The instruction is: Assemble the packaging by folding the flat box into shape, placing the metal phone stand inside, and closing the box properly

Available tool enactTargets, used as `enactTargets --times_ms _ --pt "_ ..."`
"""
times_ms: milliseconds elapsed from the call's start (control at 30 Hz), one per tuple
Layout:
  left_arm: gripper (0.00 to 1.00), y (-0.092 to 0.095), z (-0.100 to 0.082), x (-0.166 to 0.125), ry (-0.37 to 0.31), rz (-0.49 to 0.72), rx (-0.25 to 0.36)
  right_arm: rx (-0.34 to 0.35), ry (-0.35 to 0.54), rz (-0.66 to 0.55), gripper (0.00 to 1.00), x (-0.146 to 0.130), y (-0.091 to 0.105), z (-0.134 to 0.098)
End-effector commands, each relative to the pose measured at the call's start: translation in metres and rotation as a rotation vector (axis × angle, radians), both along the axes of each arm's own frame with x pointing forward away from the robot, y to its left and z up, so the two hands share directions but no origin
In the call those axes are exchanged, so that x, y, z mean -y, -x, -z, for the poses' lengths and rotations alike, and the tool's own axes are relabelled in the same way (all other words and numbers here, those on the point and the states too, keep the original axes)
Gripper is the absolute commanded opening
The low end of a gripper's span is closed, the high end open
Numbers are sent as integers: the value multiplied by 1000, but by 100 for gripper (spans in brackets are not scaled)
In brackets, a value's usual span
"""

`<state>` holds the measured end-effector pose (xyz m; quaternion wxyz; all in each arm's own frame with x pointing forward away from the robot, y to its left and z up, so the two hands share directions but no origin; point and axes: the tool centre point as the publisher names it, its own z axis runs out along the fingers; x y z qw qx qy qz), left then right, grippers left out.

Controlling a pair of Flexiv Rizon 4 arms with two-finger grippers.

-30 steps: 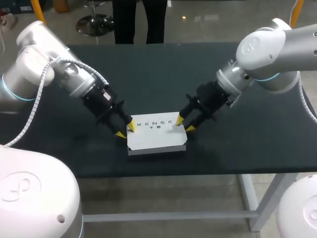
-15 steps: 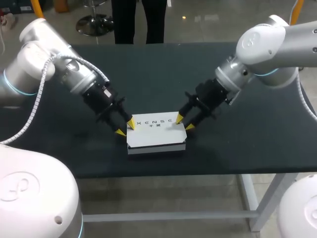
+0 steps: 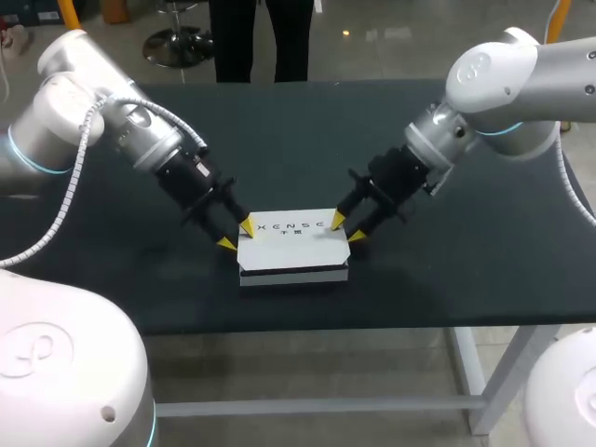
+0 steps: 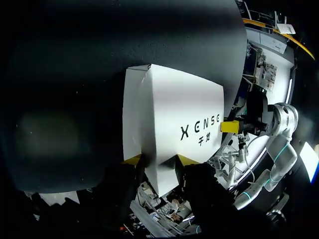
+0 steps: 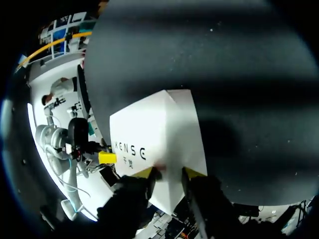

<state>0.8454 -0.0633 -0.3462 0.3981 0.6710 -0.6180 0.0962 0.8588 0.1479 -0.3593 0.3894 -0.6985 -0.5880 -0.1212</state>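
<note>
A white box (image 3: 293,244) with dark print on its lid lies slightly open near the table's front edge. The left gripper (image 3: 237,235) is at its back left corner. In the left wrist view that corner of the box (image 4: 184,104) sits wedged between the two yellow tips of the left gripper (image 4: 159,160), and both tips touch it. The right gripper (image 3: 347,229) is at the back right corner. In the right wrist view the box (image 5: 159,129) likewise fills the gap of the right gripper (image 5: 169,172). No phone stand is in view.
The dark table (image 3: 307,140) is bare behind the box and to both sides of it. The table's front edge runs a short way in front of the box. Both arms slope down to the box from the back corners.
Both grippers have shifted slightly toward the far side of the table. The box's front edge has drawn back a little and the lid has risen slightly at the front.
</note>
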Motion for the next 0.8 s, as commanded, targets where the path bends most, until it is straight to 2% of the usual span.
enactTargets --times_ms 33,800 --pt "43 1 -2 6 -8 -10 3 -13 -4 -6 38 -4 -4 -2" --pt "43 -3 -11 6 -1 -59 -45 -71 17 2 40 -5 -6 -8"
